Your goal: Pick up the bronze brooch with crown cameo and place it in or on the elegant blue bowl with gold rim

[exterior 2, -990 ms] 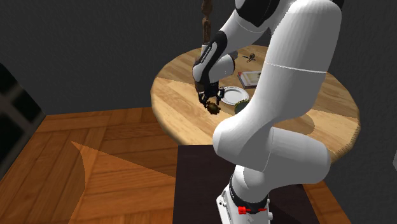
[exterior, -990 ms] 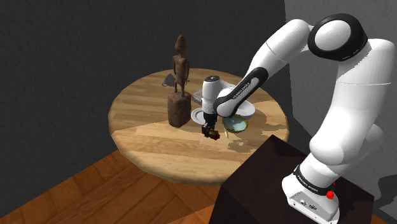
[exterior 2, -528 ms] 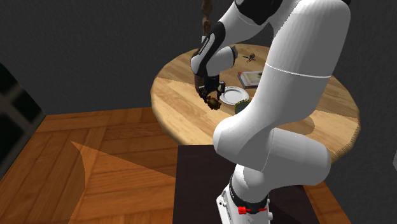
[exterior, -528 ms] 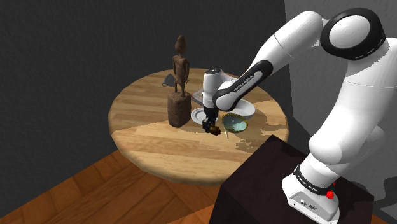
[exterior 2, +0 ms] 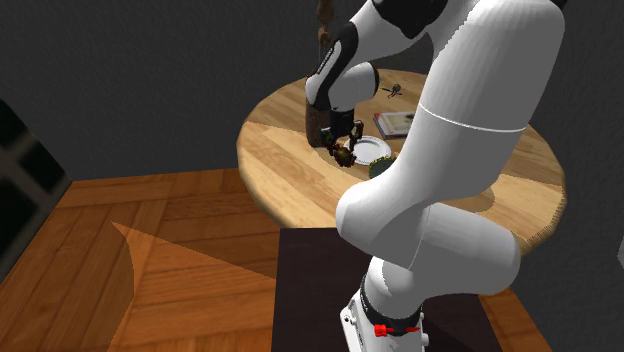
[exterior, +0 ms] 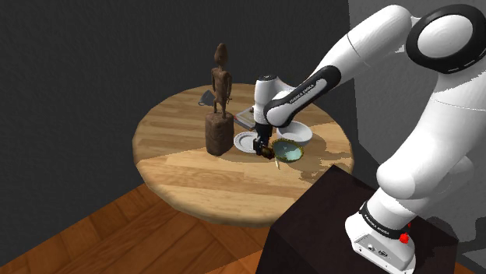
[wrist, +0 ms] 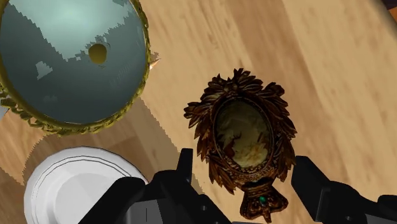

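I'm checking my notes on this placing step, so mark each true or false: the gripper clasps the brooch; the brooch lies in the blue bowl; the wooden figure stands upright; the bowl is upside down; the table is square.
1. The gripper clasps the brooch. True.
2. The brooch lies in the blue bowl. False: it sits between the fingers, beside the bowl rather than in it.
3. The wooden figure stands upright. True.
4. The bowl is upside down. False: its opening faces up, and the gold rim and the inside show.
5. The table is square. False: its wooden top is round.
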### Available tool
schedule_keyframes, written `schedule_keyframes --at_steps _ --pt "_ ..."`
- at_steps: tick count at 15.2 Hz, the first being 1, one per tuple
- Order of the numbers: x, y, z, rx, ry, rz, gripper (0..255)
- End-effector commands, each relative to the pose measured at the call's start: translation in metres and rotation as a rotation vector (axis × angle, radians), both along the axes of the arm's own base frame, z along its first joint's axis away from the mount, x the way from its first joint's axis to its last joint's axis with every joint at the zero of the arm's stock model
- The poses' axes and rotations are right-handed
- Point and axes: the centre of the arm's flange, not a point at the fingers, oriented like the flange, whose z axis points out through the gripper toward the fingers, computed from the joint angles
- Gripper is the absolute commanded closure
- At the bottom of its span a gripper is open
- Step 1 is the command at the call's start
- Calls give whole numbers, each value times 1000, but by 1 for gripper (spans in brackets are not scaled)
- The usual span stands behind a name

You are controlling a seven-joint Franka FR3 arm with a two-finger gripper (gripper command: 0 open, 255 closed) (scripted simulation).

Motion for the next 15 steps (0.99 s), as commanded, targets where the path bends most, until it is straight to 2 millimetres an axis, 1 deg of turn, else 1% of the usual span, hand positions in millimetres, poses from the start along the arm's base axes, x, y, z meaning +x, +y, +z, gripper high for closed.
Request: schedule_keyframes --at_steps 1,13,15 --pt "-2 -26 0 0 0 2 255" --pt "-10 -184 4 0 0 2 255" --pt "-10 -184 -6 0 0 2 255"
